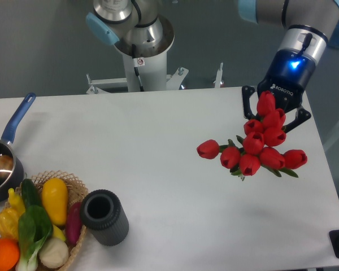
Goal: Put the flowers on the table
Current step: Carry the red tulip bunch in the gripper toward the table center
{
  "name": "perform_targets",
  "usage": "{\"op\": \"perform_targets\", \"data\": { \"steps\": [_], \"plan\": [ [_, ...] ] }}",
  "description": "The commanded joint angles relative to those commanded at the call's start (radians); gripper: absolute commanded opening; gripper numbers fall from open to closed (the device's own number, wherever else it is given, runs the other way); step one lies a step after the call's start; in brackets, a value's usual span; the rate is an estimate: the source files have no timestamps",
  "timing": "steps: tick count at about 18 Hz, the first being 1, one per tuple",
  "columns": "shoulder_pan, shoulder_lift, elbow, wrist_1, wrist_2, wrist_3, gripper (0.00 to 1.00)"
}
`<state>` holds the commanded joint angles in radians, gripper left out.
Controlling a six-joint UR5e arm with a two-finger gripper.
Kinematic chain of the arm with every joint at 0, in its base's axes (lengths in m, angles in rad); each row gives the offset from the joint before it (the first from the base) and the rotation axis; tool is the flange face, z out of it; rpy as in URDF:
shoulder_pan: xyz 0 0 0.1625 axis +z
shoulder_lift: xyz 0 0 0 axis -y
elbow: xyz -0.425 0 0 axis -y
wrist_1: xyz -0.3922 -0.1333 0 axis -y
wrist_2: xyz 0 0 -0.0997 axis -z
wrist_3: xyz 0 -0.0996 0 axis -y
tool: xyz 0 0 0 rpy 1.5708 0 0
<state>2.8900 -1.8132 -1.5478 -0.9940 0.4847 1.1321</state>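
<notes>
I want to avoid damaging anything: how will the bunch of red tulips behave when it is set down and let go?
Held in the pincer, the tulips fan out with heads drooping sideways, so the bunch is probably floppy. It looks light. On the table it would likely settle flat rather than roll, though the blooms may be fragile.

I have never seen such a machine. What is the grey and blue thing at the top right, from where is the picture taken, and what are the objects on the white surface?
It is a robot arm. Its end is a two-finger gripper, closed on a bunch of red flowers. One fixed camera looks down at the white table from the front. The arm's base stands behind the table. At the left lie a wicker basket of vegetables, a dark cylinder-shaped vase and a small pot with a blue handle. Whether the flowers touch the table, I cannot tell.
</notes>
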Motion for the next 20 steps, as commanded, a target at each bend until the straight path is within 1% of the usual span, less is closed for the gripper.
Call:
{"op": "perform_targets", "data": {
  "steps": [2, 5, 10, 14, 15, 17, 20],
  "plan": [
    [-0.005, 0.0, -0.006, -0.002, 0.0, 0.0, 0.28],
    [-0.003, -0.002, 0.006, -0.002, 0.003, 0.0, 0.28],
    [0.011, 0.012, 0.008, -0.002, 0.08, 0.002, 0.28],
    [0.008, 0.034, 0.006, -0.006, 0.162, -0.008, 0.26],
    [0.005, 0.044, 0.006, -0.006, 0.201, -0.008, 0.26],
    [-0.001, 0.046, 0.002, -0.006, 0.277, -0.006, 0.26],
    [-0.005, 0.057, -0.005, -0.006, 0.343, -0.006, 0.26]
  ]
}}
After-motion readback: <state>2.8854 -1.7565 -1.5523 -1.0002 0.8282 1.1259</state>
